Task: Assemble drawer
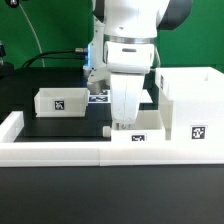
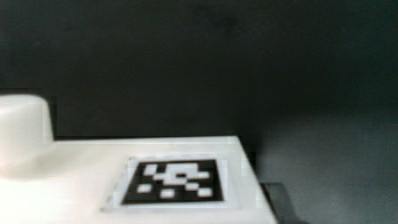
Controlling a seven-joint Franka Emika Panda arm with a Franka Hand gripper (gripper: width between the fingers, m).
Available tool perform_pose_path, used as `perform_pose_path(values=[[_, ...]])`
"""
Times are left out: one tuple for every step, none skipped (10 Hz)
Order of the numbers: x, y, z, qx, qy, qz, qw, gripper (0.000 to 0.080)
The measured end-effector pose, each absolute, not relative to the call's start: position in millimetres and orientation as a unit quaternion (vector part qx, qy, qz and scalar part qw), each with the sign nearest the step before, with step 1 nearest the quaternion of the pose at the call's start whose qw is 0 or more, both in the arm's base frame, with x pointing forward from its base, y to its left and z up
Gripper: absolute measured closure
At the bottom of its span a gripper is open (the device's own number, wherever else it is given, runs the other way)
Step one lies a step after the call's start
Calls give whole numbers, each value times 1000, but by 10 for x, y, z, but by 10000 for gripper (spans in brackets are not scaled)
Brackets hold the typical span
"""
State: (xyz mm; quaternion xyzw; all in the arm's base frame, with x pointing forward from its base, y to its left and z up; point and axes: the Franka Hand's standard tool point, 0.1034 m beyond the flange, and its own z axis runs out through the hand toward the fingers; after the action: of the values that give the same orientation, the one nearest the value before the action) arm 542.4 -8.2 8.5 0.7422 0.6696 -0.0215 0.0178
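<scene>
Early stage, we reckon: far tray (image 1: 58, 100) & near tray (image 1: 148, 137) both outside casing (image 1: 190, 105) at exterior view's right; gripper (image 1: 120, 124) low at near tray, can't tell if open or gripping.

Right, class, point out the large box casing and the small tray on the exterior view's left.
box casing (image 1: 205, 105), exterior view, on its front wall.
small tray (image 1: 73, 103), exterior view, on its front wall.

White, marker-tagged: hollow box casing (image 1: 190, 102) at the exterior view's right, near tray (image 1: 138, 138) just beside it, left tray (image 1: 62, 100) well apart.
</scene>
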Motion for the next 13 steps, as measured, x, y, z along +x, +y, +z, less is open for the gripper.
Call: perform_pose_path(values=[[5423,-80,84,740,672,-21,18,757],[5428,-67,86,730,682,-19,24,757],[5435,-54,89,718,695,-21,27,757],[5443,-64,96,714,699,-24,29,757],[5441,-78,96,715,698,-26,28,757],[5440,-80,95,716,698,-26,28,757],[5440,-82,95,716,697,-26,28,757],[5438,-74,93,715,698,-26,28,757],[5436,-61,92,715,698,-26,28,757],[5435,-59,92,716,697,-26,28,757],[5435,-57,92,717,696,-27,28,757],[5437,-63,93,718,694,-27,28,757],[5436,-72,92,719,694,-26,28,757]])
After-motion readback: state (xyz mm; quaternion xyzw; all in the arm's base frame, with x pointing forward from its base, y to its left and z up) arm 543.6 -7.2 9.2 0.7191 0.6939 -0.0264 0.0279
